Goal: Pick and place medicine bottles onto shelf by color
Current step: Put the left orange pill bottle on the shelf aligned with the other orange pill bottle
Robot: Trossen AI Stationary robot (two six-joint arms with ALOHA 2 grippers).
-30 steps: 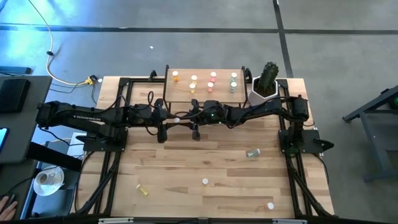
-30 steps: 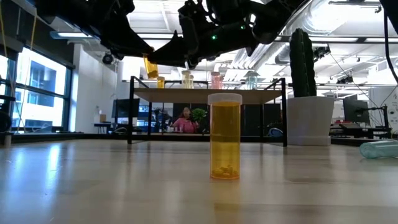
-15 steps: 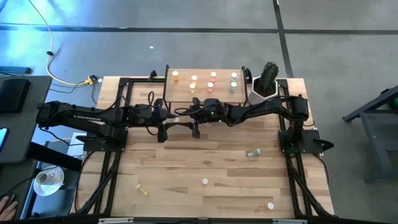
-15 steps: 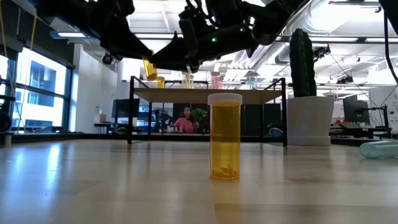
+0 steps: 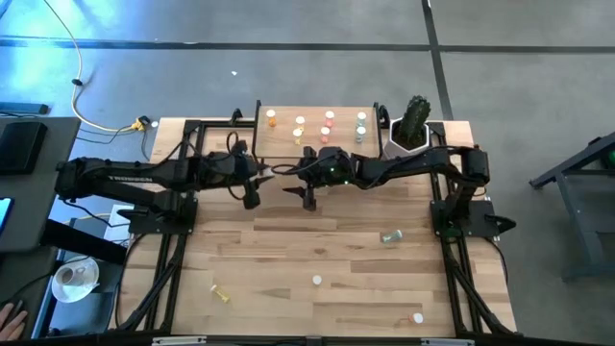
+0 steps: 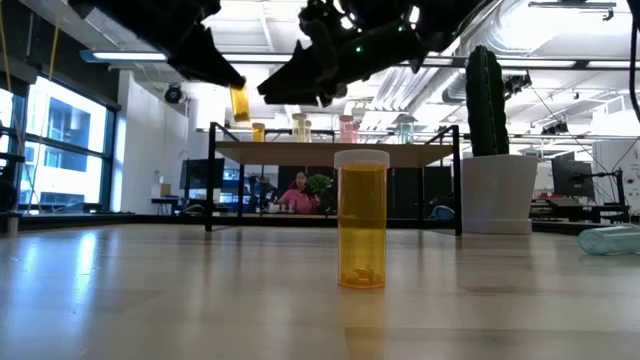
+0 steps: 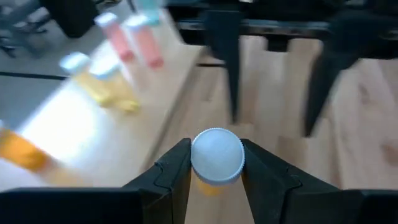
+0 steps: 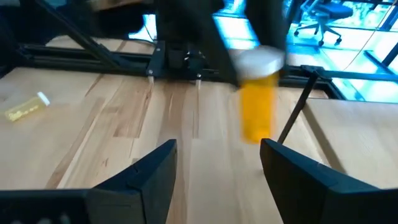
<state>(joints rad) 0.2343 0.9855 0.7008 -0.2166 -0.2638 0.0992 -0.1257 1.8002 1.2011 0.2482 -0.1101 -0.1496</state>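
Observation:
My left gripper (image 5: pixel 267 173) is shut on an orange medicine bottle (image 8: pixel 257 106) with a white cap, held in the air just in front of the shelf (image 5: pixel 315 144). My right gripper (image 5: pixel 294 179) stands open, close to the bottle on its right, with nothing between its fingers (image 8: pixel 217 152). Several medicine bottles stand on their bases on the shelf (image 6: pixel 335 150). Another orange bottle (image 6: pixel 361 220) stands upright on the table toward its near edge. A yellow bottle (image 5: pixel 222 293) and a greenish one (image 5: pixel 390 236) lie on their sides. My left gripper pinches the bottle between its two fingers at the white cap (image 7: pixel 195 159), one finger on each side. The fingers come from the table's left, slanting a little down. The bottle hangs about upright with its orange body (image 6: pixel 240 102) below the fingers, clear of table and shelf.
A cactus in a white pot (image 5: pixel 411 130) stands to the right of the shelf. One more white-capped bottle (image 5: pixel 418 317) stands near the front right corner. Black frame rails (image 5: pixel 163 259) run along both sides of the table.
My right gripper has opened and let go of the orange bottle, which stays in my left gripper. My left gripper has risen a little with the bottle, and its wrist has tipped. My right gripper has drawn slightly up and away from the bottle.

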